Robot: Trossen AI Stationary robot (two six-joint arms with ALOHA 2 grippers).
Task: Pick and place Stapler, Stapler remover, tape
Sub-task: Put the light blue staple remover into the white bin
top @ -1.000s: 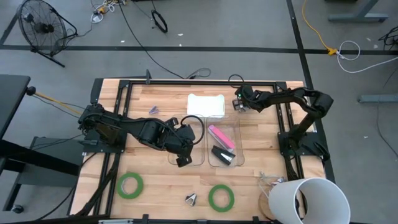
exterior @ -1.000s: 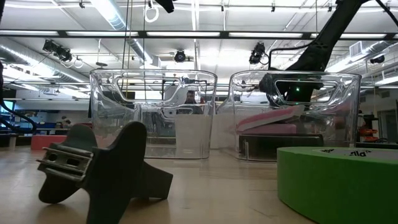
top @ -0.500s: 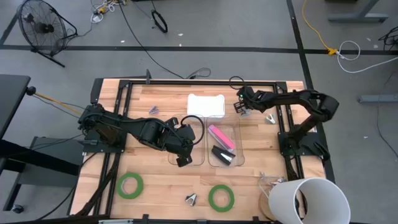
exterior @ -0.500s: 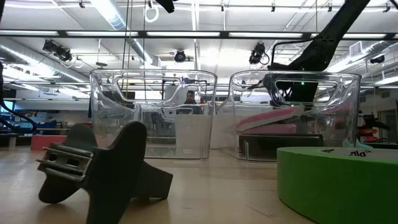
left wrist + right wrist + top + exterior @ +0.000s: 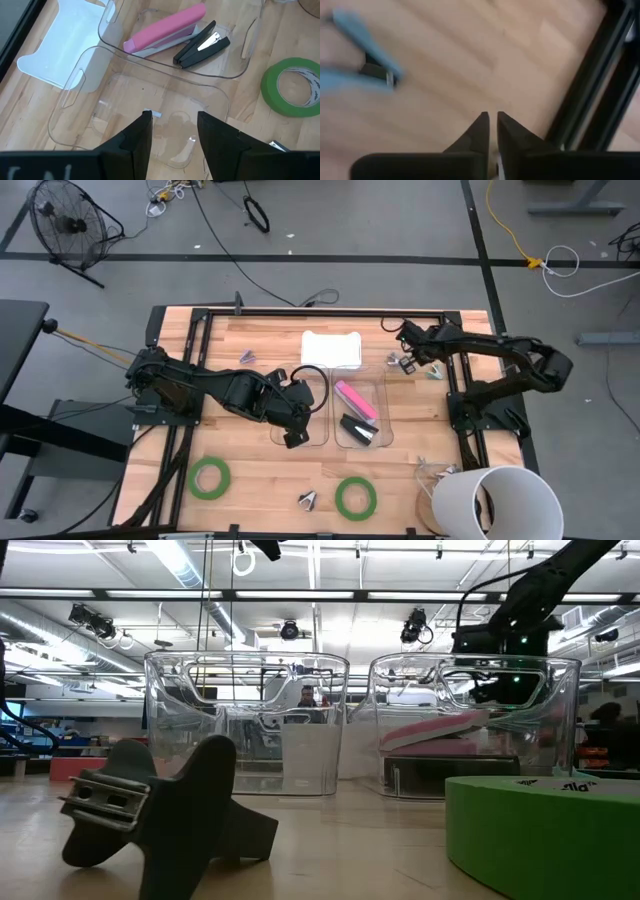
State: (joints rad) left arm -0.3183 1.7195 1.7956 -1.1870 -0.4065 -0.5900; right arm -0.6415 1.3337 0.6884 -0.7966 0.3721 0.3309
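My left gripper (image 5: 293,423) (image 5: 172,125) hangs open over the empty left clear bin (image 5: 300,418). The right clear bin (image 5: 360,415) holds a pink stapler (image 5: 165,27) and a black stapler (image 5: 202,44). My right gripper (image 5: 408,352) (image 5: 492,122) is shut, with only a slit between its fingers and nothing in it, above bare wood at the far right. A pale blue stapler remover (image 5: 393,361) (image 5: 362,70) lies on the table beside it. Another remover (image 5: 435,370) lies near the right frame. Two green tape rolls (image 5: 211,478) (image 5: 355,497) lie flat near the front edge.
A white tray (image 5: 332,348) lies behind the bins. More stapler removers lie at the far left (image 5: 247,356) and the front (image 5: 307,499) (image 5: 160,810). A white bucket (image 5: 495,502) stands at the front right corner. Black frame rails (image 5: 455,380) run beside my right gripper.
My right gripper has risen and gone toward the table's right edge, away from the white tray. The pale blue stapler remover now shows on the wood where the gripper stood.
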